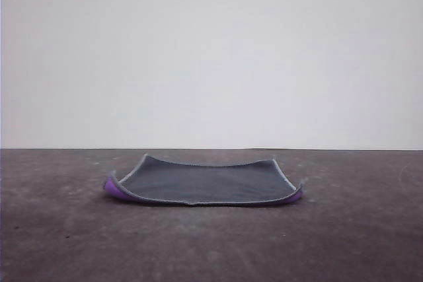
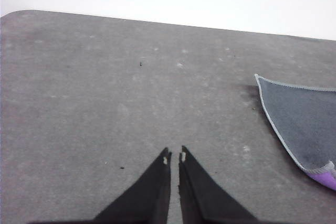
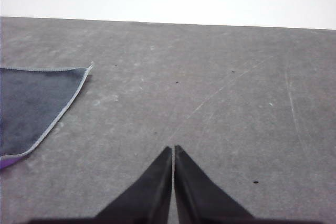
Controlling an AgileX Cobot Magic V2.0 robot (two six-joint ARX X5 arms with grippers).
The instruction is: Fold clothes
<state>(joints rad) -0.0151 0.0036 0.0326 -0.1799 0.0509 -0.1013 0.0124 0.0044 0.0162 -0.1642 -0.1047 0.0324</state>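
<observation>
Both claws sit low over the bare surface (image 1: 357,242), nothing in either. Your left claw (image 2: 174,157) has its fingers nearly together w/ a thin slit between the tips; your right claw (image 3: 173,150) is pressed fully closed. You'll need to open both before any pick.

The cloth (image 1: 205,181) lies flat near the middle of the surface, dark grey face up, purple showing under the two near corners where they curl. It's unfolded, so the fold hasn't begun.

Key relation: the cloth lies between the arms. In the left wrist view it's off to the claw's right and a bit ahead (image 2: 302,121); in the right wrist view it's off to the claw's left (image 3: 34,103). So each arm moves inward to reach its own side edge. Neither looks clearly nearer. In the front view the cloth looks wider side to side, but that's prob. foreshortening.

Hard to tell: each wrist view cuts the cloth at the frame edge, and the far corners look lifted, can't say how much.
</observation>
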